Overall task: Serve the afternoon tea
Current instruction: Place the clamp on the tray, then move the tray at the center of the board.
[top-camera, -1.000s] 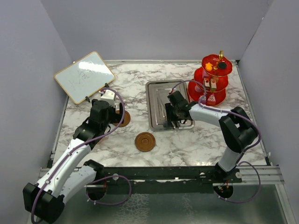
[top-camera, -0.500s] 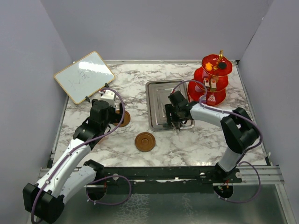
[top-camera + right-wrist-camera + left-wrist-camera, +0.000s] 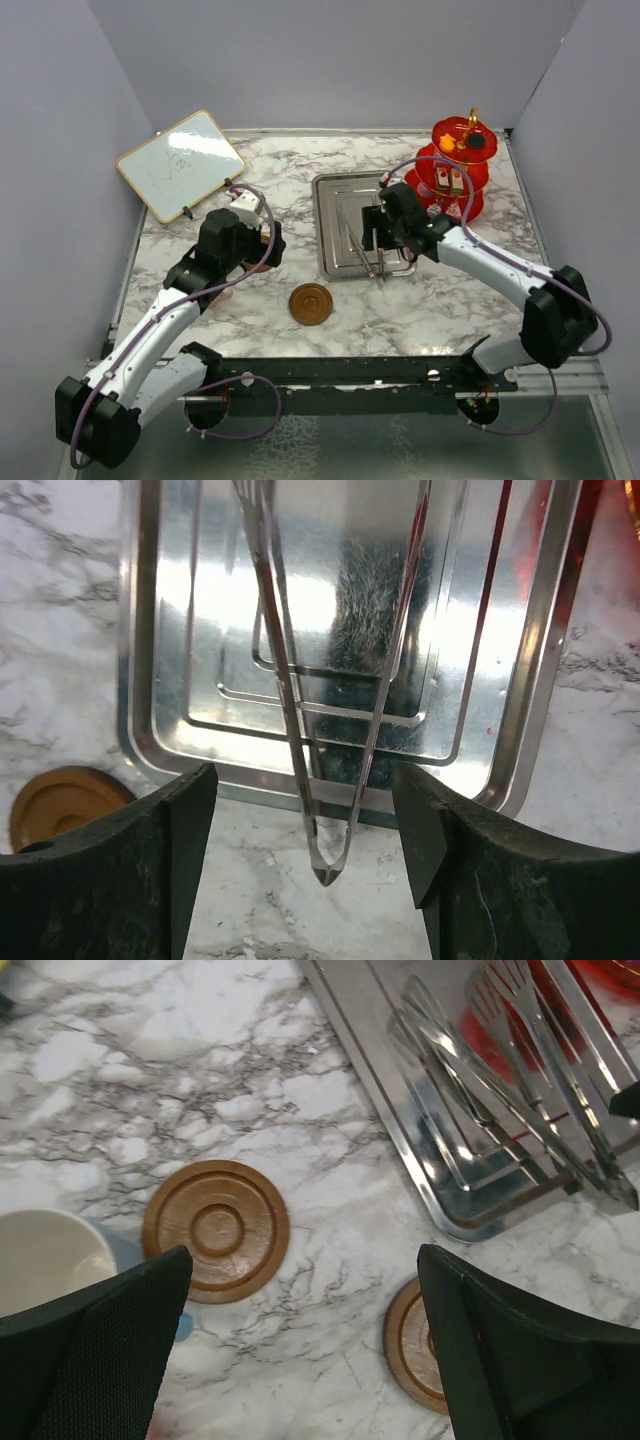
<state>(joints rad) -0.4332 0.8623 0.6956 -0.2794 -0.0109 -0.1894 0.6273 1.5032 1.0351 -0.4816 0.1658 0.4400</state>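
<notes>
left gripper (image 3: 303,1290): released, black fingers spread wide with nothing between them. It hangs over the marble above the two saucers.
right gripper (image 3: 303,780): released. One finger stands on each side of the tongs, and both are clear of them.
tongs (image 3: 285,680): polished steel, two thin arms joined in a narrow V. They lie lengthways in the tray, with the joined tip overhanging the near rim above the marble.
tray (image 3: 335,215): rectangular mirror steel with a stepped floor and rounded corners, at mid-table.
stand (image 3: 455,205): red translucent plastic in three round tiers with a gold finial (image 3: 473,117). It stands at the far right, just beside the tray.
cake pieces: an orange-yellow one (image 3: 447,143) and a black one (image 3: 476,141) on the top tier. Two small upright ones (image 3: 448,180) are on the middle tier, both pale in colour.
saucers: round, brown and matte, with raised concentric rings. One (image 3: 215,1230) is just beside the cup. The other (image 3: 415,1345) is near it, partly hidden by a finger.
cup (image 3: 45,1260): cream inside, blue outside, upright on the marble and cut off by the edge of the left wrist view.
table (image 3: 430,300): white marble pattern with grey veining.
whiteboard (image 3: 180,165): light wood frame and glossy white face, at the far left, set askew. It carries a faint grey scribble that cannot be read.
</notes>
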